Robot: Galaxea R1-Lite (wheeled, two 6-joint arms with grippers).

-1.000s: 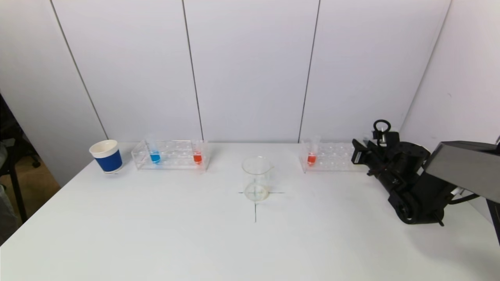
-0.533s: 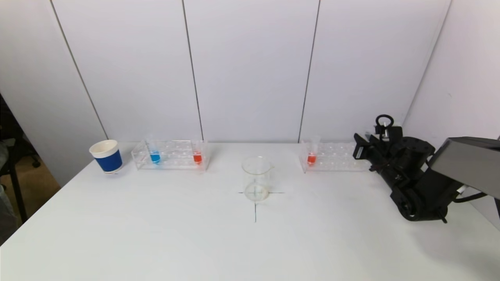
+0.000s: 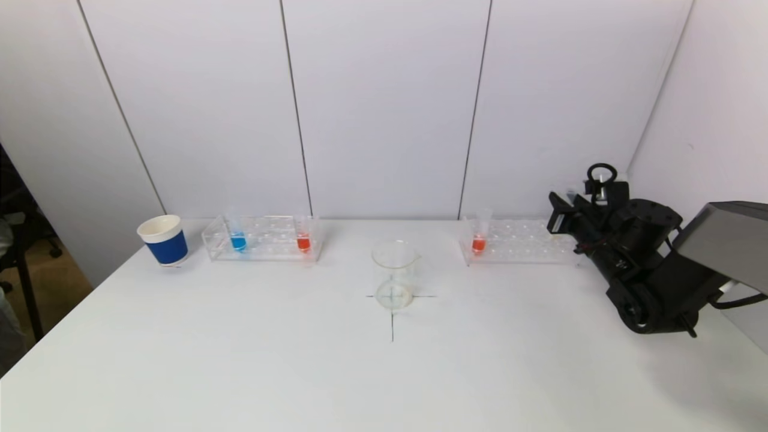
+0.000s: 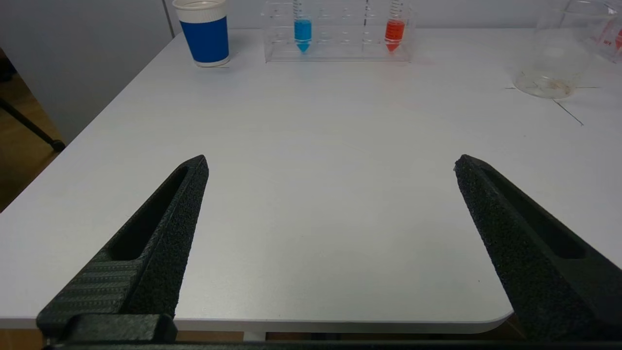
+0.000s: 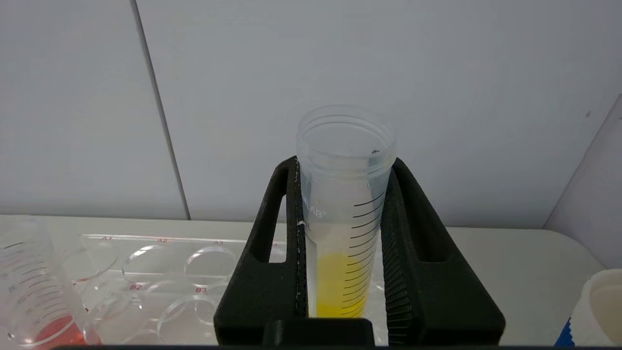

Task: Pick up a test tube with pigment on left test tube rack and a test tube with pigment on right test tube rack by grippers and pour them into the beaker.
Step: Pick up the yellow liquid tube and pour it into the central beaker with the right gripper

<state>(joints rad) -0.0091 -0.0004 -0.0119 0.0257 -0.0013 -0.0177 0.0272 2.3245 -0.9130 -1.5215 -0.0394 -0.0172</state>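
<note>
White table with a clear beaker standing on a drawn cross mark at centre. Left test tube rack, far left, holds a tube of blue pigment at its left end and a tube of red pigment at its right end; both stand upright in their wells. A blue paper cup stands just beside the left end of this rack. Right test tube rack, far right, holds one tube of red pigment at its left end. The right gripper is at the right end of the right rack, its fingers pressed against both sides of a tube of yellow pigment; the tube is upright, mouth open, with yellow liquid in its lower part. A second blue paper cup shows at the edge of the right wrist view. The left gripper hangs over the near edge of the table, well apart from the left rack, its fingers spread wide with nothing between them.
</note>
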